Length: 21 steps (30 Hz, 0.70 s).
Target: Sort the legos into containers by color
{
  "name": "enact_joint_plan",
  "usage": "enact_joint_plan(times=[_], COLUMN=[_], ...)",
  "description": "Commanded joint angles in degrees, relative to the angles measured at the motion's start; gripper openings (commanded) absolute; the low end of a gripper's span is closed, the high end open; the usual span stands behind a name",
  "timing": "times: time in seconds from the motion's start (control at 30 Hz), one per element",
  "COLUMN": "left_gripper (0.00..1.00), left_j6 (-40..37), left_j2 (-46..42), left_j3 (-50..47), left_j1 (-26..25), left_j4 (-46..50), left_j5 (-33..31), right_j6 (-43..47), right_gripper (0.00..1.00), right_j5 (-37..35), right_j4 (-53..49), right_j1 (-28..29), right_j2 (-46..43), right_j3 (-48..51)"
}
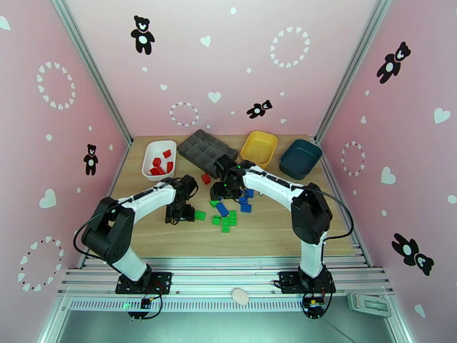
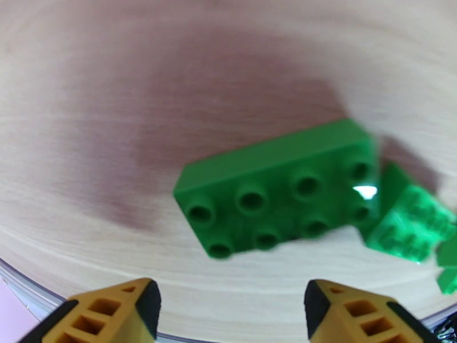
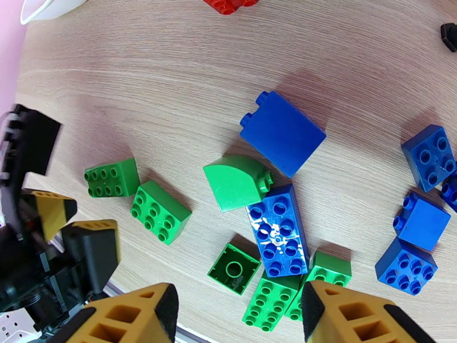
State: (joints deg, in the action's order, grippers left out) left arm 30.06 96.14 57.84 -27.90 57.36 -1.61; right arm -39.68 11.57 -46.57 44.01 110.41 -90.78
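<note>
Green legos (image 1: 225,219) and blue legos (image 1: 245,200) lie scattered mid-table, and one red lego (image 1: 205,178) sits behind them. My left gripper (image 1: 179,214) is low over the wood, open and holding nothing. A green two-by-four lego (image 2: 280,190) lies just ahead of its fingertips (image 2: 143,298). My right gripper (image 3: 240,308) hovers open over the pile, with a green lego (image 3: 265,301) lying loose between its fingers. A blue two-by-four lego (image 3: 277,230) and a curved green lego (image 3: 237,181) lie just beyond. The white container (image 1: 149,151) holds several red legos; the yellow (image 1: 259,148) and teal (image 1: 300,158) containers stand at the back right.
A dark grey compartment tray (image 1: 207,151) lies between the white and yellow containers, right behind my right gripper. A small black bit (image 3: 449,35) rests on the wood. My left gripper (image 3: 65,221) is close by, at the left edge of the right wrist view.
</note>
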Motion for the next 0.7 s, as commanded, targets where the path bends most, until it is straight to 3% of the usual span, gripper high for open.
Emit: enact_joint_plan(times=[0.0, 0.37, 0.67], left_gripper=[0.72, 0.72, 0.60], left_j6=[0.42, -2.42, -4.20], left_j2=[2.84, 10.96, 11.58], left_j3=[1.76, 11.86, 12.12], left_j1=[0.13, 4.07, 4.01], left_j4=[-1.32, -0.06, -1.98], left_j5=[-2.77, -3.93, 1.20], right_j6=[-0.49, -0.22, -0.27], right_gripper=[0.62, 0.62, 0.62], right_j5=[0.07, -0.93, -1.02], right_j4=[-0.32, -1.26, -1.32], right_j1=[0.29, 0.27, 0.12], right_j2=[-2.40, -3.24, -3.21], right_j3=[0.61, 0.86, 0.87])
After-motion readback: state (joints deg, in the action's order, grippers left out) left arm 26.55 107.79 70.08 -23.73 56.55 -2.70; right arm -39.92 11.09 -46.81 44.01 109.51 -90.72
